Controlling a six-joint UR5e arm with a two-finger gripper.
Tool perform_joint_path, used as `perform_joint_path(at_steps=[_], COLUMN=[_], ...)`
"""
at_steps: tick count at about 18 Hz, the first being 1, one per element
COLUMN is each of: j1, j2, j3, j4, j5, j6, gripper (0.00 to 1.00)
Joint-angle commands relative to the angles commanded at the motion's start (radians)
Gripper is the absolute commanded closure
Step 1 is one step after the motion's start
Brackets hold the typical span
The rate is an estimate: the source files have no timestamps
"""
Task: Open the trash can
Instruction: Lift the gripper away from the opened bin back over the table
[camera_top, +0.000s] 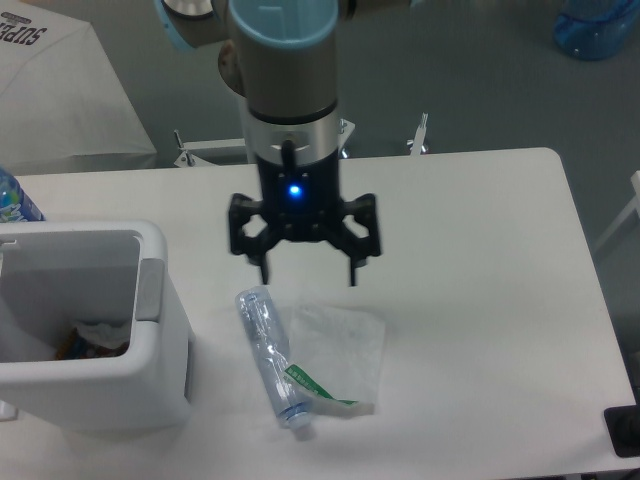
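The white trash can (165, 350) stands at the table's left front. Its top is open, and crumpled rubbish shows inside. A grey push-tab (148, 290) sits on its right rim. My gripper (308, 278) hangs open above the table, to the right of the can and clear of it. It is well above and to the right of the top end of a crushed clear plastic bottle (270, 358). Nothing is between its fingers.
A clear plastic bag (340, 355) lies beside the bottle on the white table (470, 260). A blue-capped bottle (14, 200) stands behind the can at the left edge. The arm's base and metal brackets sit beyond the table's far edge.
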Motion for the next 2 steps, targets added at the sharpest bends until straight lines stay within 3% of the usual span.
perform_joint_path(at_steps=[2], j1=[0.014], j2=[-0.002], j3=[0.000], j4=[0.000], j5=[-0.001], j6=[0.020], gripper=[0.00])
